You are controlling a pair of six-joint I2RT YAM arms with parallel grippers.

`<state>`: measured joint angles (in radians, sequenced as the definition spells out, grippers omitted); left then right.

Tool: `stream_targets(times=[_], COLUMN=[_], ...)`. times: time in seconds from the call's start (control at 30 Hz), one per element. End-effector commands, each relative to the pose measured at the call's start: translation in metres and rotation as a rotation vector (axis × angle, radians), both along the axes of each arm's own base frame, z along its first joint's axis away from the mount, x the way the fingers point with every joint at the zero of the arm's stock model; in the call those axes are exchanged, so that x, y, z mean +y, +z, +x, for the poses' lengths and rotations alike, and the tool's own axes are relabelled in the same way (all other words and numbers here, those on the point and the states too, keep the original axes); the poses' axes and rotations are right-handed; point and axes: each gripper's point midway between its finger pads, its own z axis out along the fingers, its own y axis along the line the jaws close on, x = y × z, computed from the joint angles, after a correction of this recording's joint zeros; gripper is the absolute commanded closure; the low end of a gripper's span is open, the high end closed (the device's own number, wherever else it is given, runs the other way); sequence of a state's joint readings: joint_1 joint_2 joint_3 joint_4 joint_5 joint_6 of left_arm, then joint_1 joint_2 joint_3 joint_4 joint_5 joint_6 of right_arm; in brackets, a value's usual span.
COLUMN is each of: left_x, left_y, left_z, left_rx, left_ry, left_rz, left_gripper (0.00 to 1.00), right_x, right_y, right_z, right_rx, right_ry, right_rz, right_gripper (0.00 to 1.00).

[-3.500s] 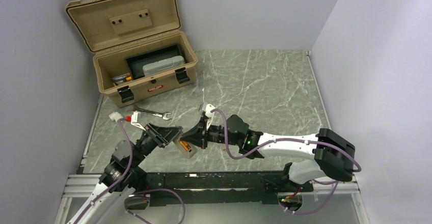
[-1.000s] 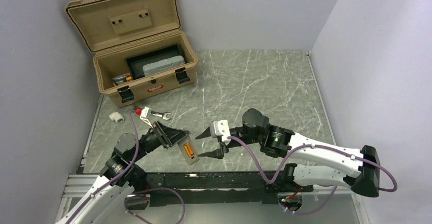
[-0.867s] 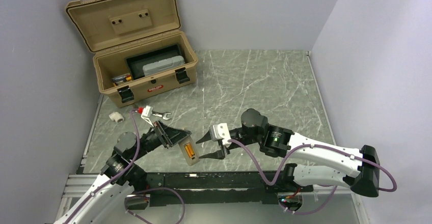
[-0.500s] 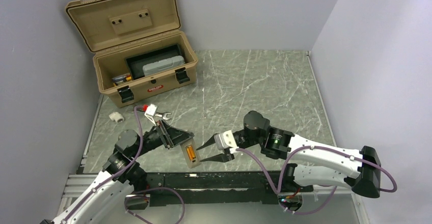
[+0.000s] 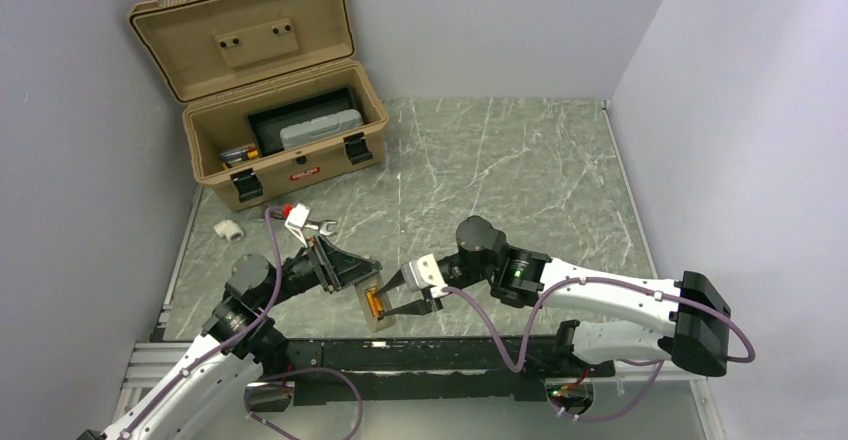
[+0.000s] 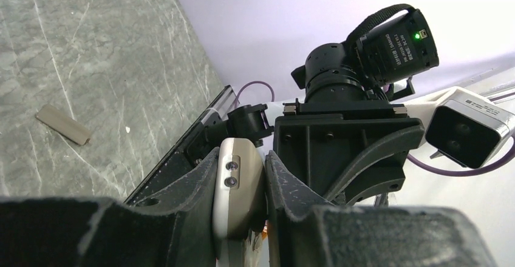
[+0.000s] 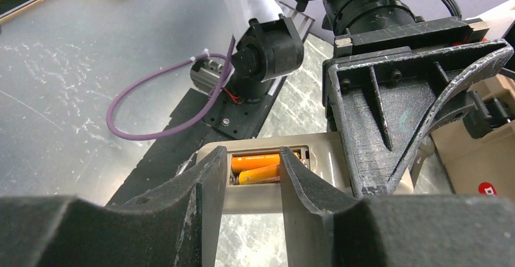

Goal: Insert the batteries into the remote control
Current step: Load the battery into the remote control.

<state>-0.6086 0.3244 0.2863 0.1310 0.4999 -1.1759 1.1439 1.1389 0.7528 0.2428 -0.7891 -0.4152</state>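
My left gripper (image 5: 352, 272) is shut on the remote control (image 5: 372, 303) and holds it above the table's near edge; its pads clamp the pale body (image 6: 238, 182) from both sides. The greyish back faces my right gripper (image 5: 392, 295). The recess is uncovered, and two orange batteries (image 7: 261, 161) lie in it side by side, the lower one (image 7: 260, 175) slightly tilted. My right gripper (image 7: 252, 158) stands open right in front of the recess, one fingertip on either side of the batteries. It holds nothing.
An open tan toolbox (image 5: 285, 150) with a grey case (image 5: 320, 128) inside stands at the back left. A wrench (image 5: 318, 226) and a small white block (image 5: 229, 229) lie in front of it. A flat grey cover piece (image 6: 63, 124) rests on the marble table.
My right gripper has moved left up to the remote's recess, and its jaws have narrowed. The left gripper has kept its hold on the remote and shifted slightly.
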Motion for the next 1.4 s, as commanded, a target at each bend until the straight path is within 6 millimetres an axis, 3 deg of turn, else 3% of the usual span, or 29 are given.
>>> stream_targets(times=[0.0,0.53,1.37], left_x=[0.001,0.000,0.000], left_y=[0.029,0.025,0.021], left_z=[-0.006,-0.005,-0.005], left_rx=[-0.065,-0.059,-0.052], left_ry=[-0.019,-0.020,-0.019], left_rz=[-0.068,-0.071,-0.068], left_gripper=[1.00,1.00,1.00], right_x=[0.004,0.002,0.010], right_y=[0.034,0.048,0.035], right_z=[-0.001,0.009,0.013], right_rx=[-0.048,-0.049,-0.017], right_ry=[0.039,0.008,0.043], right_rz=[0.108,0.163,0.137], right_gripper=[0.61,0.61,0.70])
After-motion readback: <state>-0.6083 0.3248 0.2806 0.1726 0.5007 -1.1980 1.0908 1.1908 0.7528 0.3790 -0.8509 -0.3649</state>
